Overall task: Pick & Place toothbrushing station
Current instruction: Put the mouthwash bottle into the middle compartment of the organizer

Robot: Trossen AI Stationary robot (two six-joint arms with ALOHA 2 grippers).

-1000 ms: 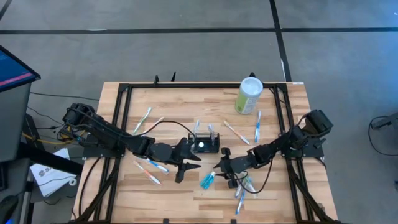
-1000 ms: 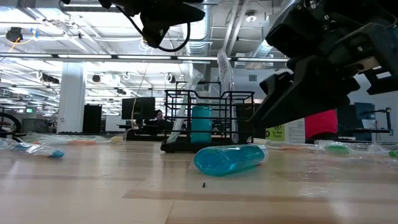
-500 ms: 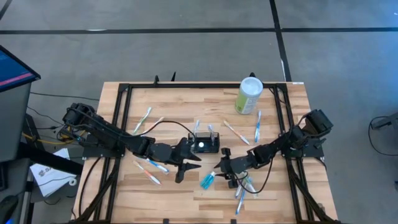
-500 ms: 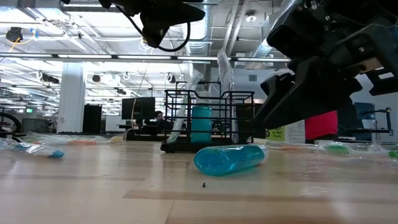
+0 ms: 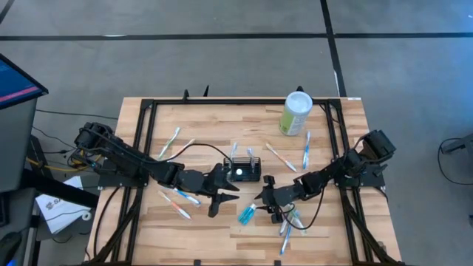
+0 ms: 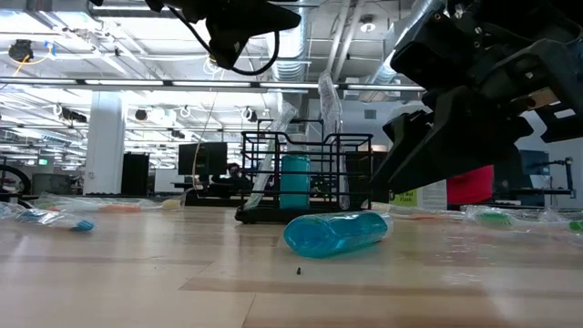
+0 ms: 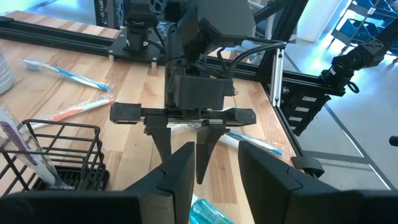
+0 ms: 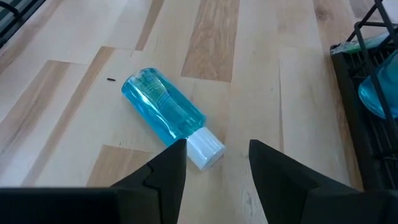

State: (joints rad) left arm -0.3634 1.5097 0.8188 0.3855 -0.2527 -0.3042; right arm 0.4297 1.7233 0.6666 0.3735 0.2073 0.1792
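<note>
— While both arms hung low mid-table, where did the toothbrushing station (image 5: 244, 171) sit?

— Between them, long axis across the table, touching neither. The left gripper (image 5: 226, 193) looked slightly nearer, jaws apart. The right gripper (image 8: 211, 165), also parted, pointed at a blue bottle (image 8: 169, 116) instead.

— Counts?

— One caddy, two bottles, one green canister (image 5: 296, 113); perhaps ten loose toothbrushes, hard to tell.

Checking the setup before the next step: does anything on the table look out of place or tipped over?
One blue bottle lies on its side on the table, outside the black wire caddy, right by the open right gripper. Toothbrushes are scattered flat across the wood. Nothing looks spilled or broken.
</note>
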